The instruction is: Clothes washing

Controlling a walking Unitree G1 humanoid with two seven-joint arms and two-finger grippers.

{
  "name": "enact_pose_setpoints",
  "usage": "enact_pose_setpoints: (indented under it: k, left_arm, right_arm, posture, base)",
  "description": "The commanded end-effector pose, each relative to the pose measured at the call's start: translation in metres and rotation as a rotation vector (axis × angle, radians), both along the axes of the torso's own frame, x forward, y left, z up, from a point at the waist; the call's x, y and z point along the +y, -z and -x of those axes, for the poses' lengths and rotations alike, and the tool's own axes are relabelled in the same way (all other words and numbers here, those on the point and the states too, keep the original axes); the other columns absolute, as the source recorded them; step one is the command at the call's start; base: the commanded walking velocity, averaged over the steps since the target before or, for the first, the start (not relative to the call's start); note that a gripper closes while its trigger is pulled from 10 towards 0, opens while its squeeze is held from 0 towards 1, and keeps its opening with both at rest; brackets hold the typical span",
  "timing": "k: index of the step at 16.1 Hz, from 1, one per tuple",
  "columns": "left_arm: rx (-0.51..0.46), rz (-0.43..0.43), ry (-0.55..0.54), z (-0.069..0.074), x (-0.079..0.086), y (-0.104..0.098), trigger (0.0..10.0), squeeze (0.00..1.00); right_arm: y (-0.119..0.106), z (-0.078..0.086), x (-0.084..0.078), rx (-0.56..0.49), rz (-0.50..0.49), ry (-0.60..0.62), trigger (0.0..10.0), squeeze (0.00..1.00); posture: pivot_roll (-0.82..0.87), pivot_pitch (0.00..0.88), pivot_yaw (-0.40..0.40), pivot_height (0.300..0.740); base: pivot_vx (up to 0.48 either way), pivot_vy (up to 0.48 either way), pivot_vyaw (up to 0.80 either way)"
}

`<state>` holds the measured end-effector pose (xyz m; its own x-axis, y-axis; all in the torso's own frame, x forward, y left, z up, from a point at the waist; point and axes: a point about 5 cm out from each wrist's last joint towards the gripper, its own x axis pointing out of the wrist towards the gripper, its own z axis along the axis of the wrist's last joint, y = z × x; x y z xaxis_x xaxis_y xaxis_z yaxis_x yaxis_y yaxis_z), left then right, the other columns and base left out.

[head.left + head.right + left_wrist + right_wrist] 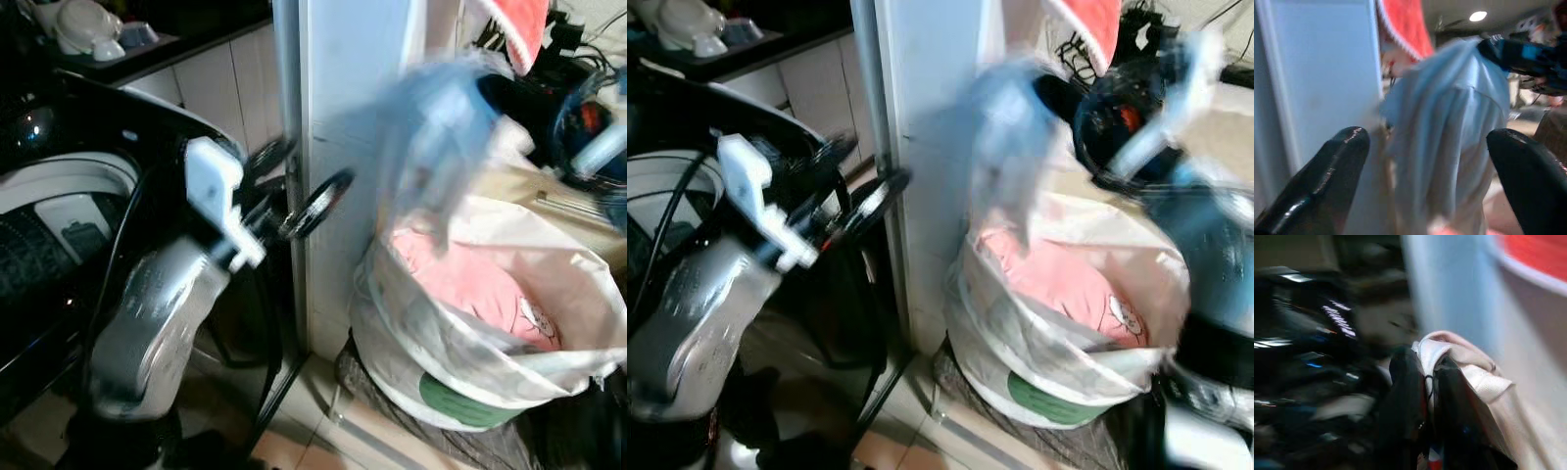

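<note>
A light blue garment (441, 127) hangs blurred in the air above a white laundry bag (441, 362). A pink garment (470, 284) lies inside the bag. My right gripper (1430, 382) is shut on a fold of the pale cloth (1459, 362); its arm (1205, 225) comes in from the right. My left gripper (294, 181) is open beside the white pillar (353, 117), left of the hanging garment. In the left wrist view its fingers (1317, 186) stand wide apart, with the blue garment (1449, 147) ahead of them and untouched. The washing machine's open drum (59, 206) is at the far left.
A red cloth (519, 24) hangs at the top right above cluttered dark items (578, 127). A dark counter (147, 49) with white objects runs along the back left. Tiled floor (323, 431) shows between the machine and the bag.
</note>
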<state>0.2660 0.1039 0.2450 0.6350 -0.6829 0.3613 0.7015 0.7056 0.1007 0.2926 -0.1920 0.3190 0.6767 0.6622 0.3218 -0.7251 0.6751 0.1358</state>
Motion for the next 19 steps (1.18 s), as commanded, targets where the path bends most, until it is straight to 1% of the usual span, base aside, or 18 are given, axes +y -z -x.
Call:
enact_pose_setpoints:
  k: [1, 3, 4, 5, 6, 7, 8, 9, 14, 19]
  left_arm:
    - [0.006, -0.002, 0.011, -0.004, -0.003, 0.0, 10.0, 1.0]
    - [-0.042, 0.016, 0.036, -0.013, -0.015, -0.012, 10.0, 1.0]
    - [-0.058, 0.013, 0.056, -0.014, -0.02, -0.016, 10.0, 1.0]
    - [-0.07, 0.009, 0.07, -0.014, -0.023, -0.017, 10.0, 1.0]
    - [-0.068, 0.018, 0.089, -0.013, -0.026, -0.016, 10.0, 1.0]
    - [-0.065, 0.04, 0.135, -0.009, -0.029, -0.016, 10.0, 1.0]
    - [-0.055, 0.06, 0.187, -0.005, -0.033, -0.014, 10.0, 0.81]
    - [-0.011, 0.062, 0.233, -0.003, -0.036, -0.006, 0.0, 0.0]
    - [0.009, 0.044, 0.2, -0.008, -0.031, 0.0, 0.0, 0.0]
    - [0.009, 0.043, 0.195, -0.009, -0.027, -0.001, 0.0, 0.0]
  right_arm:
    - [-0.012, 0.006, 0.011, -0.037, -0.015, -0.09, 0.0, 0.0]
    - [-0.021, 0.005, 0.033, -0.038, -0.047, -0.219, 0.0, 0.0]
    - [-0.022, 0.005, 0.041, -0.031, -0.065, -0.268, 0.0, 0.0]
    - [-0.021, 0.006, 0.047, -0.023, -0.078, -0.302, 0.0, 0.0]
    - [-0.021, 0.006, 0.049, -0.018, -0.08, -0.312, 0.0, 0.0]
    - [-0.021, 0.008, 0.052, -0.015, -0.083, -0.328, 0.0, 0.0]
    - [-0.021, 0.009, 0.053, -0.011, -0.085, -0.341, 0.0, 0.0]
    - [-0.021, 0.011, 0.055, -0.005, -0.086, -0.346, 0.0, 0.0]
    - [-0.021, 0.013, 0.052, 0.002, -0.091, -0.334, 0.0, 0.0]
    - [-0.02, 0.013, 0.053, 0.005, -0.095, -0.327, 0.0, 0.0]
  posture:
    - [-0.02, 0.0, 0.012, 0.74]
    - [-0.01, 0.0, -0.001, 0.74]
    - [-0.01, 0.0, -0.005, 0.74]
    - [-0.01, 0.0, -0.007, 0.74]
    - [-0.01, 0.0, -0.007, 0.74]
    - [-0.01, 0.0, -0.006, 0.74]
    - [-0.01, 0.0, -0.004, 0.74]
    - [-0.01, 0.0, -0.002, 0.74]
    - [-0.02, 0.0, 0.005, 0.74]
    - [-0.01, 0.0, 0.005, 0.74]
  base:
    - [0.0, 0.0, 0.0]
    - [0.0, 0.0, 0.0]
    - [0.0, 0.0, 0.0]
    - [0.0, 0.0, 0.0]
    - [0.0, 0.0, 0.0]
    - [0.0, 0.0, 0.0]
    - [0.0, 0.0, 0.0]
    - [0.0, 0.0, 0.0]
    - [0.0, 0.0, 0.0]
    - [0.0, 0.0, 0.0]
